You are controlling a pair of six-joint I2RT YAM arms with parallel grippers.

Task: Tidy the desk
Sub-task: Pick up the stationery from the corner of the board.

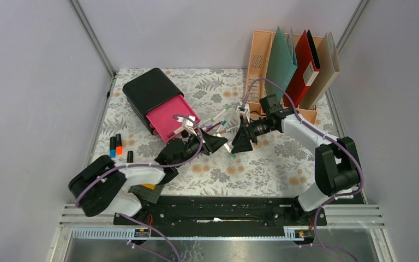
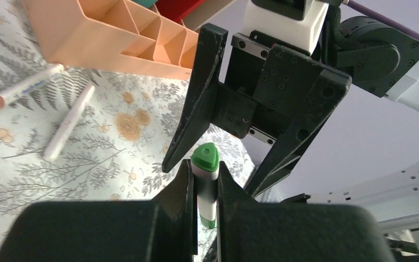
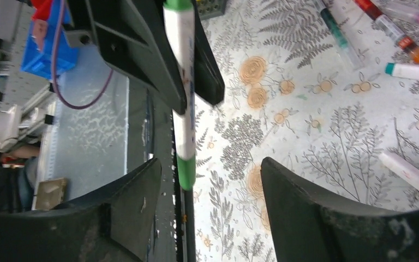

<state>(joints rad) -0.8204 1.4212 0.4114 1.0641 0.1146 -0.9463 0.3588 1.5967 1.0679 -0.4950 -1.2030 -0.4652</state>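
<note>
A white marker with green ends (image 2: 205, 159) hangs in the air over the flower-patterned desk (image 1: 262, 164), near its middle. My left gripper (image 2: 204, 170) is shut on the marker's barrel, with the green cap sticking out past the fingertips. My right gripper (image 3: 210, 162) faces it tip to tip and stands open. The marker's (image 3: 181, 109) lower green end sits in the gap between the right jaws, touching neither. In the top view the left gripper (image 1: 214, 141) and the right gripper (image 1: 239, 141) meet nose to nose.
A peach file rack (image 1: 262, 60) with upright folders stands at the back right. A black drawer box (image 1: 153, 90) with its pink drawer pulled out sits at the back left. Several pens (image 1: 218, 117) lie scattered behind the grippers. Short markers (image 1: 115, 144) lie at the left.
</note>
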